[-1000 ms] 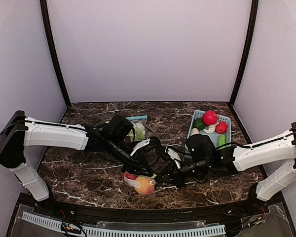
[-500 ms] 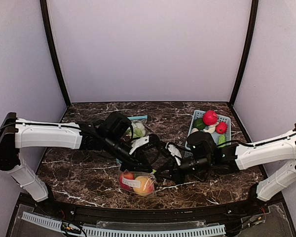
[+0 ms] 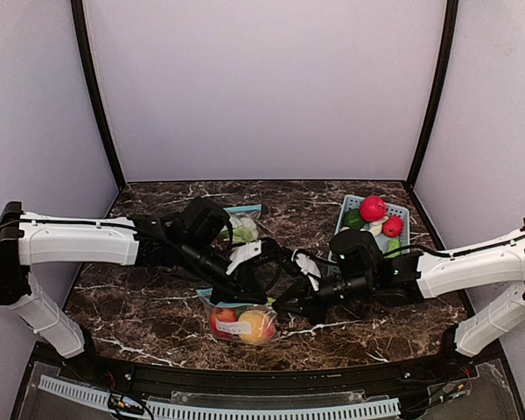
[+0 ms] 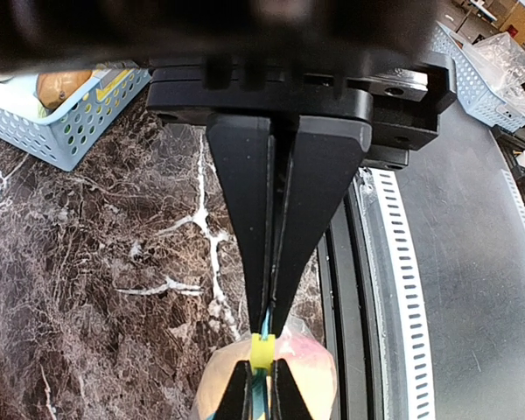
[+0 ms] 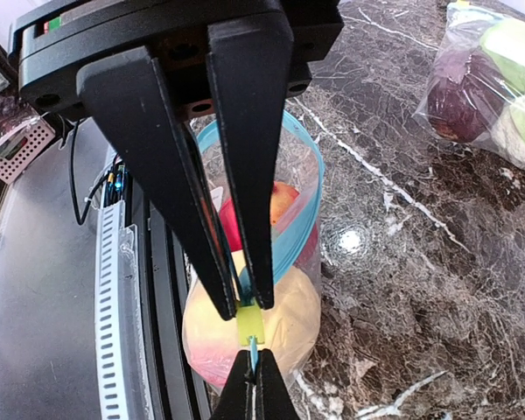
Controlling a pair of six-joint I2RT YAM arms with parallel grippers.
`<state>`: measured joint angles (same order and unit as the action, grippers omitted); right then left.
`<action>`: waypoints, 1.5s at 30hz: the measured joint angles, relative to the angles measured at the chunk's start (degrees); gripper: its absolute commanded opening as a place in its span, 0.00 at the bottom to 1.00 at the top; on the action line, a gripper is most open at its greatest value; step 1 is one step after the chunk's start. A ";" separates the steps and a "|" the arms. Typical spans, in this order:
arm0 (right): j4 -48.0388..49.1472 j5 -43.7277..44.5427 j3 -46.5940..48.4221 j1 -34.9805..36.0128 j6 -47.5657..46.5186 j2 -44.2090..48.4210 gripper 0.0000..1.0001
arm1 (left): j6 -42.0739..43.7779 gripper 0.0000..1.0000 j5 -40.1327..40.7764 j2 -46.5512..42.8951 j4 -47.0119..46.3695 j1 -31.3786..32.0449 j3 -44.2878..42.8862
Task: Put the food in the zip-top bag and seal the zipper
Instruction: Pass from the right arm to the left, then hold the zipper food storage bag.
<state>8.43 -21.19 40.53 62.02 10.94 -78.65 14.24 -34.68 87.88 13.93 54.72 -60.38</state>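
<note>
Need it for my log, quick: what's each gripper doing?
Left gripper: closed on the bag, at its zipper.
Right gripper: closed on the bag too.

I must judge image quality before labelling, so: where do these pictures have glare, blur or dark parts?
Right wrist view: a small bright glare spot on the marble table; the zip-top bag is shiny but readable. Left wrist view: the body of the left hand at the top is dark and blurred. Top view: soft, even light, no strong glare.
</note>
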 measured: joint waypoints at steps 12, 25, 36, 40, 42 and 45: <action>1.46 -1.88 -2.58 -0.22 0.57 2.19 0.37 | -1.66 0.01 -0.57 -0.07 -0.76 0.52 0.63; 13.94 -1.55 -10.93 -0.68 9.66 6.43 0.58 | -18.05 0.01 -3.02 -3.74 -8.92 -0.39 9.11; 16.70 -4.50 -7.23 -1.18 10.75 -0.37 0.33 | -22.62 0.01 -3.76 -5.22 -12.59 -0.39 10.67; 17.35 -6.25 -6.25 -1.20 10.73 -1.03 0.23 | -22.97 0.01 -3.98 -5.25 -12.63 -0.39 10.69; 17.35 -6.75 -5.60 -1.22 10.67 -1.53 0.19 | -23.10 0.01 -4.02 -5.31 -12.68 -0.39 10.75; 17.73 -7.52 -4.96 -1.25 10.51 -2.51 0.09 | -23.26 0.01 -4.04 -5.51 -12.81 -0.39 10.99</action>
<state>26.15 -28.71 35.57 60.77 21.45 -81.17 -9.02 -38.72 82.37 1.13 54.33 -49.39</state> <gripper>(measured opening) 0.172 0.050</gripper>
